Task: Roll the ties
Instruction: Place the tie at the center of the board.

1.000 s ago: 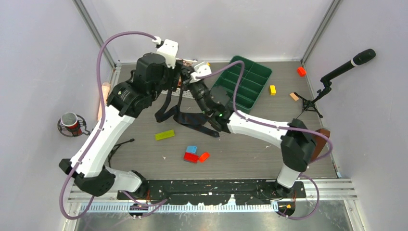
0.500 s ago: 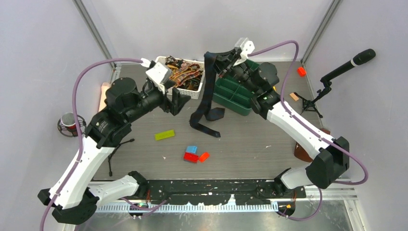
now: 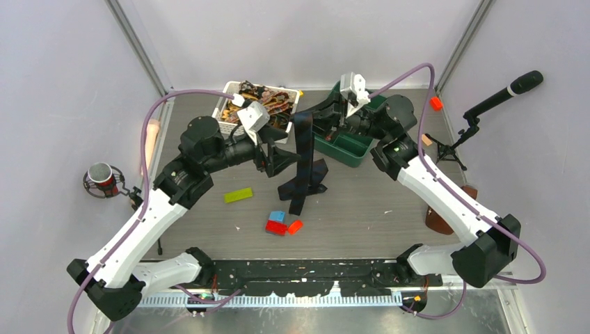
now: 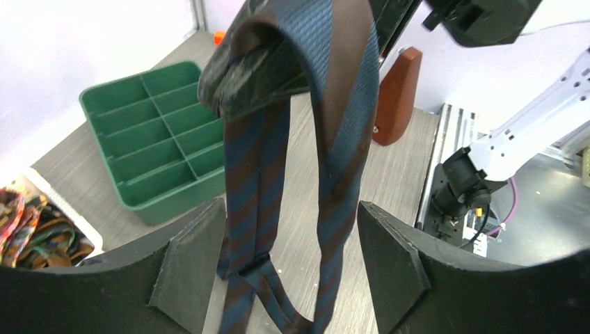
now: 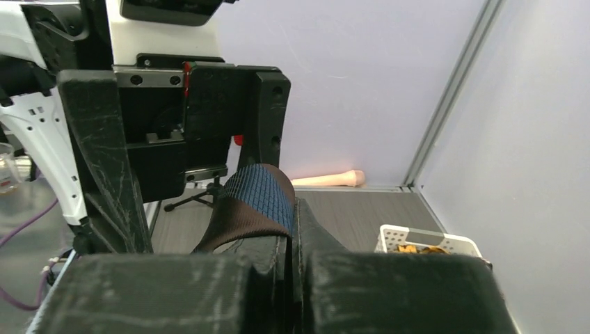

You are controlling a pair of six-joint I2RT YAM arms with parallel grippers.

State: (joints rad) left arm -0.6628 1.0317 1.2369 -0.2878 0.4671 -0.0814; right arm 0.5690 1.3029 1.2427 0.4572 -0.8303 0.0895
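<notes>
**Navy tie hung up over mid-table, pinched by the right gripper**

The tie hangs from the right gripper, whose jaws are pressed together on a fold of it. In the right wrist view the striped cloth bulges up over the closed gripper. Two strands drop straight down, and the lower end lies crumpled on the table, midway between the arms.

The left gripper stands just left of the strands with its jaws wide. In its own view the tie shows between the fingers; whether they touch it cannot be told.

Beyond the tie, at the far edge, a white basket holds other ties. A green tray sits just right of the tie under the right arm.

Towards the near edge lie a yellow-green brick and blue, red and orange bricks, close to the tie's tail. Right of the tail, bare tabletop runs out to the right arm.

Walls close in the left, far and right sides, with a microphone reaching in over the right edge.
</notes>
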